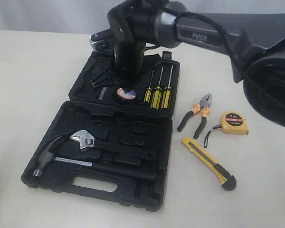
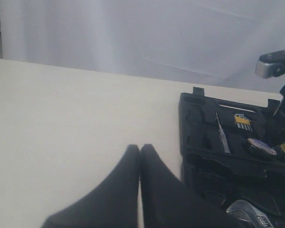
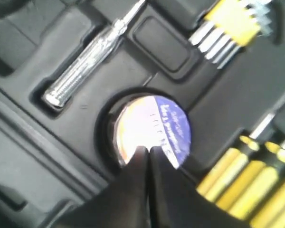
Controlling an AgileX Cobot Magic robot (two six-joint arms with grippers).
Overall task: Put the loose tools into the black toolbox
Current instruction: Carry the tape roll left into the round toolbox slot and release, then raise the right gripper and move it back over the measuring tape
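Right gripper (image 1: 127, 84) hangs straight down in the exterior view, tips at the tape roll (image 1: 126, 93), which sits in the far half of the toolbox (image 1: 133, 192); it isn't seated flat yet. Pliers (image 1: 197, 114), tape measure (image 1: 233, 122) and knife (image 1: 209, 163) lie loose on the table (image 1: 33, 71), well apart from it. Pressing the roll down into its slot with the shut fingers seems next.

Left wrist view: left gripper (image 2: 140, 154) is closed and empty, beside the toolbox.

Right wrist view: the right jaws are pressed together on nothing, tips over the roll's label.
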